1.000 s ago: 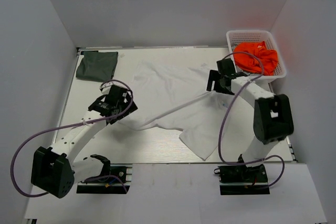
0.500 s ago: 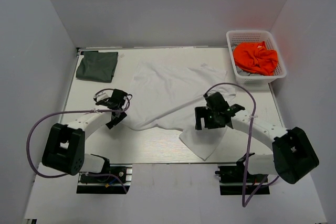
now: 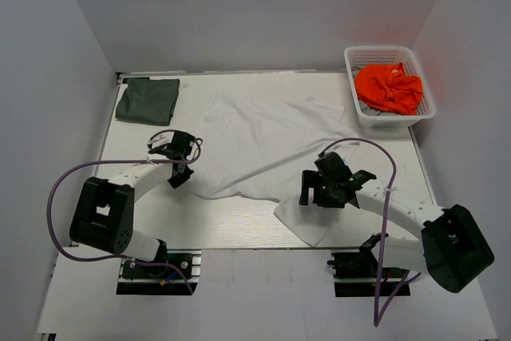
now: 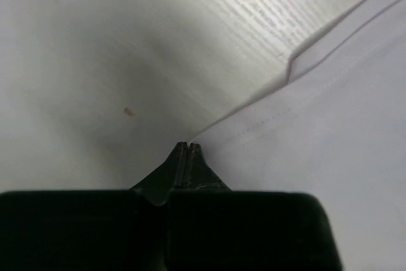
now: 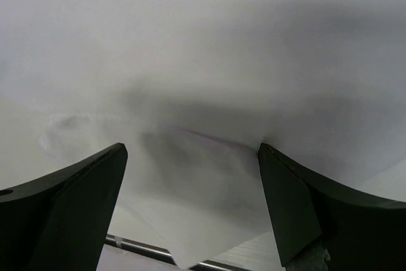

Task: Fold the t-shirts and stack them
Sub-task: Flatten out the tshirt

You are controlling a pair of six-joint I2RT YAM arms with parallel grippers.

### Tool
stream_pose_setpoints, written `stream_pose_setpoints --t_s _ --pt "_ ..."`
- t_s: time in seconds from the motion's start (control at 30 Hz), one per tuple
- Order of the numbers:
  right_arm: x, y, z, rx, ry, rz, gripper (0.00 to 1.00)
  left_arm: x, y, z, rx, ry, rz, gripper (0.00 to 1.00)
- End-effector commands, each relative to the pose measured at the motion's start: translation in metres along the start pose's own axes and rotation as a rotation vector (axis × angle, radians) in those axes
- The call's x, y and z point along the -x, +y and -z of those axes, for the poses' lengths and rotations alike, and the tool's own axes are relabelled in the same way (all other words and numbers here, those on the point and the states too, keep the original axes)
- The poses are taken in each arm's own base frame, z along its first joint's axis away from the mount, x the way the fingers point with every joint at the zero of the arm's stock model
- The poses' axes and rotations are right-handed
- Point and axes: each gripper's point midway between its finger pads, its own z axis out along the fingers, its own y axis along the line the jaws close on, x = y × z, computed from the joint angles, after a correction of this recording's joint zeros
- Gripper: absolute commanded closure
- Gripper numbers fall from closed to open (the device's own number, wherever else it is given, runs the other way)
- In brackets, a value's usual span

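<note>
Your white t-shirt (image 3: 263, 137) lies crumpled mid-counter (image 3: 239, 229), its long axis running from the far edge toward the near-right corner. The right end effector (image 5: 190, 150), wide open and empty, hovers over the near-right flap. The left end effector (image 4: 188, 146), closed tight, meets the left hem; you cannot tell if it grips cloth.

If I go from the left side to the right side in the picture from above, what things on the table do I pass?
dark grey-green t-shirt → white t-shirt → white basket with orange cloth inside
</note>
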Motion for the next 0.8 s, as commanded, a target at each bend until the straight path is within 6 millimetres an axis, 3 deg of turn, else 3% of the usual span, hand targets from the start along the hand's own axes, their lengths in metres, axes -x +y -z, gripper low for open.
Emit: stream_pose_setpoints --t_s 0.0,0.07,0.1,0.17,0.27,0.33,0.4,0.47,0.5,0.57,0.67,0.73,0.77 --pt "-0.048 -0.058 0.012 -0.302 0.142 -0.153 0.10 0.018 0.006 0.031 0.035 -0.002 0.035 1.00" --pt "-0.053 -0.067 0.021 -0.358 0.162 -0.193 0.10 0.025 0.013 0.048 0.048 -0.015 0.057 1.00" --pt "-0.050 -0.059 0.027 -0.327 0.163 -0.215 0.10 0.030 0.011 0.055 0.039 -0.022 0.079 1.00" --pt "-0.050 -0.058 0.033 -0.319 0.163 -0.242 0.10 0.027 0.022 0.064 0.058 -0.009 0.097 1.00" --pt "-0.041 -0.056 0.045 -0.320 0.140 -0.269 0.10 0.014 0.034 0.069 0.069 0.022 0.109 0.90" --pt "-0.036 -0.066 0.056 -0.382 0.118 -0.256 0.10 0.006 0.039 0.072 0.074 0.053 0.100 0.71" --pt "-0.028 -0.066 0.064 -0.397 0.101 -0.237 0.10 0.000 0.041 0.079 0.066 0.070 0.078 0.49" --pt "-0.012 -0.061 0.070 -0.383 0.057 -0.210 0.10 0.000 0.040 0.089 0.018 0.073 0.077 0.35" --pt "-0.007 -0.059 0.070 -0.374 0.044 -0.193 0.10 -0.001 0.038 0.093 -0.008 0.082 0.075 0.29" --pt "0.012 -0.055 0.074 -0.368 -0.007 -0.176 0.10 0.008 0.035 0.106 -0.066 0.043 0.092 0.02" --pt "0.034 -0.053 0.077 -0.381 -0.062 -0.139 0.10 0.027 0.021 0.114 -0.167 -0.042 0.076 0.00" --pt "0.058 -0.045 0.075 -0.356 -0.134 -0.134 0.10 0.044 -0.008 0.118 -0.287 -0.100 0.082 0.00" --pt "0.069 -0.038 0.067 -0.340 -0.152 -0.136 0.10 0.041 -0.021 0.109 -0.307 -0.073 0.053 0.00"
